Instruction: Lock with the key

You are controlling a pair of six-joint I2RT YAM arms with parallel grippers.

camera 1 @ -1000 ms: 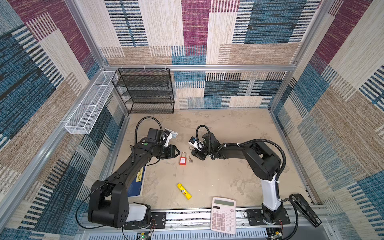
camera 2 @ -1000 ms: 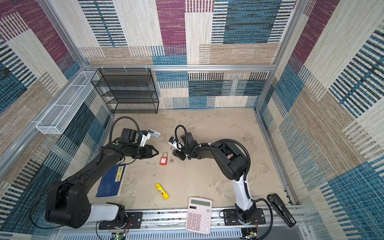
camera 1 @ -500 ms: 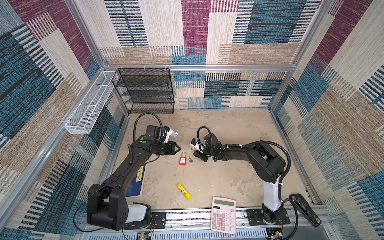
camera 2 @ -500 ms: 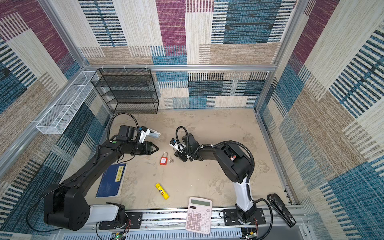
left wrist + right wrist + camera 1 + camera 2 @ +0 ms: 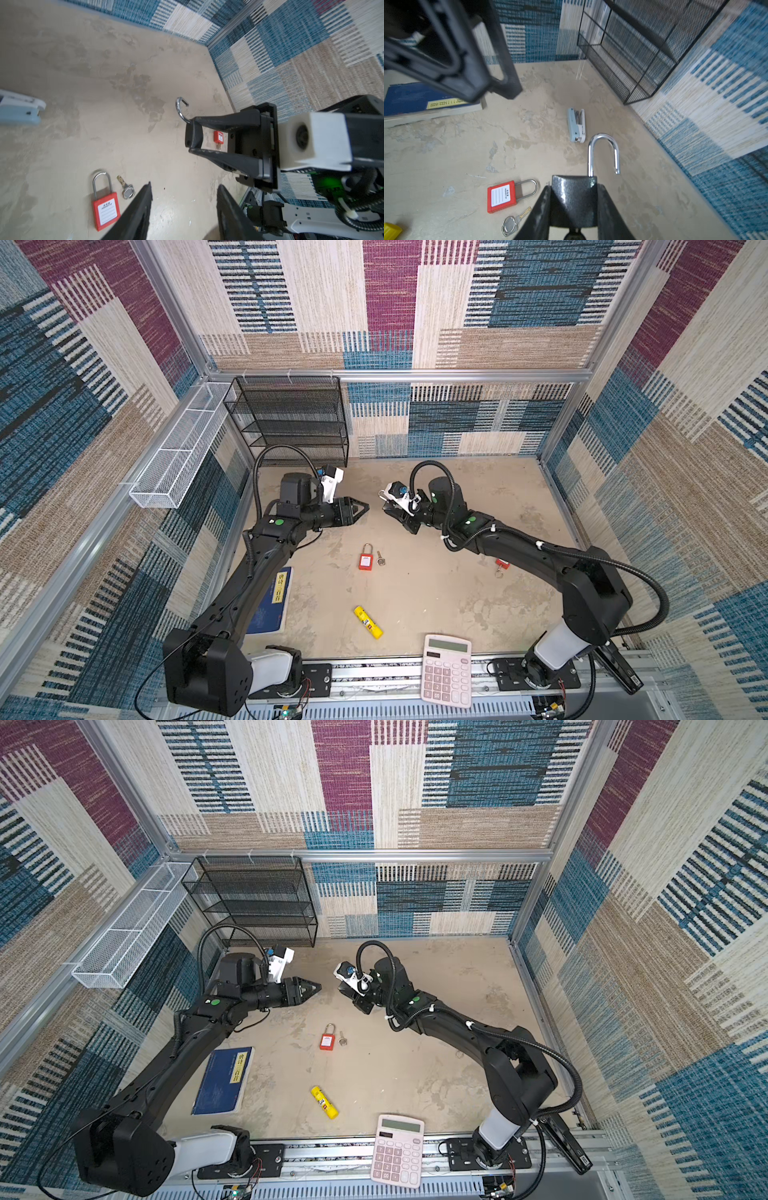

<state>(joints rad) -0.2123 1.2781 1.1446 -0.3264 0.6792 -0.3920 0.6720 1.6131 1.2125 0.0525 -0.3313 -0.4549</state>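
Currently right gripper [image 5: 192, 135] is pinching a black metal padlock [image 5: 574, 201], chrome shackle [image 5: 590, 158] open, over the stained beige tabletop [image 5: 436, 585]; left gripper [image 5: 184, 188] is hovering spread. A silver key [image 5: 127, 190] is lying mid-tabletop beside a red padlock [image 5: 106, 209], woven patchwork walls [image 5: 390, 290] surrounding.

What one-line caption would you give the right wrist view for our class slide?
Right end effector grips a black padlock, shackle open, near a red padlock and loose key.

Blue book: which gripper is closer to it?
Left. The left gripper hovers beyond the blue book, toward the middle; the right gripper, holding a black padlock, is farther across.
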